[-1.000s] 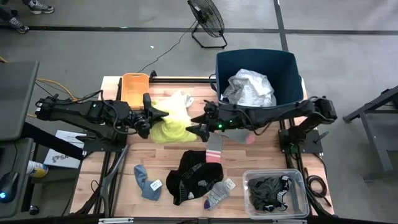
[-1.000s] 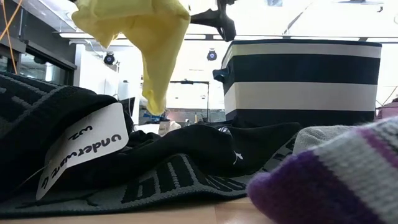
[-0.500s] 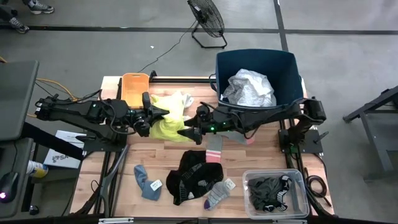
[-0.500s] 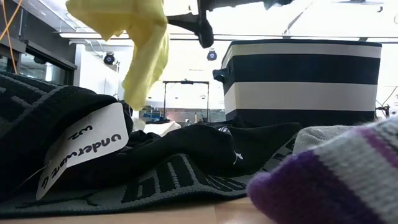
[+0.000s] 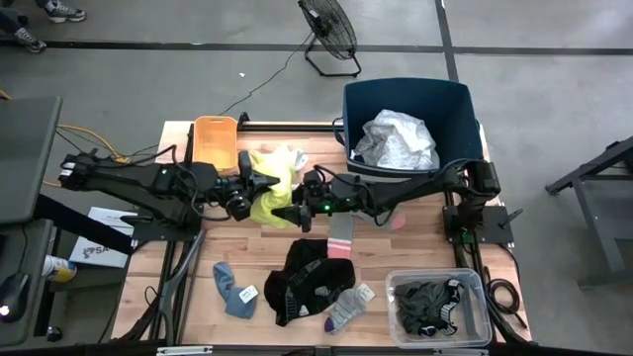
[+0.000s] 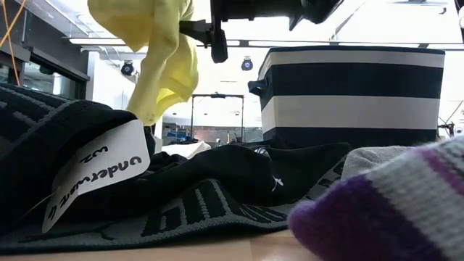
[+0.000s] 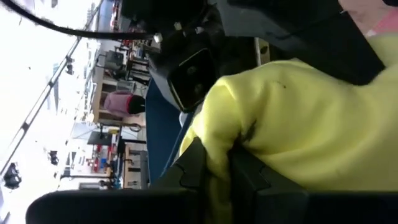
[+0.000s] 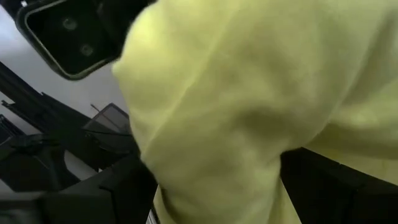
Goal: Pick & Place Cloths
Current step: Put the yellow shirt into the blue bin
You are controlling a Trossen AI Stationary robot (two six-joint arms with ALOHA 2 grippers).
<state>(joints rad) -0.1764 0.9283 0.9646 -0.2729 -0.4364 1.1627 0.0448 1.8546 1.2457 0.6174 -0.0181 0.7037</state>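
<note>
the neon yellow cloth (image 5: 265,203) hangs lifted off the table (image 5: 188,259), just to the left of the navy tub (image 5: 457,109) and beside the small orange tray (image 5: 214,138). the left claw (image 5: 259,184) is clamped on the cloth's left side; in the left wrist view its fingers (image 7: 194,167) pinch a fold of the yellow fabric (image 7: 292,124). the right claw (image 5: 289,214) meets the same cloth from the tub side, and the right wrist view is filled with yellow fabric (image 8: 249,99) bunched between its dark fingers (image 8: 124,180), but it does not grip the cloth yet. in the low view the yellow cloth (image 6: 163,51) dangles above the table with the right claw (image 6: 214,35) just beside it.

a white garment (image 5: 398,140) lies inside the tub. a second white cloth (image 5: 289,158) lies behind the yellow one, left of the tub. nearer the front edge than the tub lie a grey sock with pink ends (image 5: 340,237), a black garment (image 5: 305,281), a blue-grey sock (image 5: 233,289) and a grey sock with purple stripes (image 5: 346,309). dark grey cloths (image 5: 427,303) fill a clear bin (image 5: 482,297) in front of the tub.
</note>
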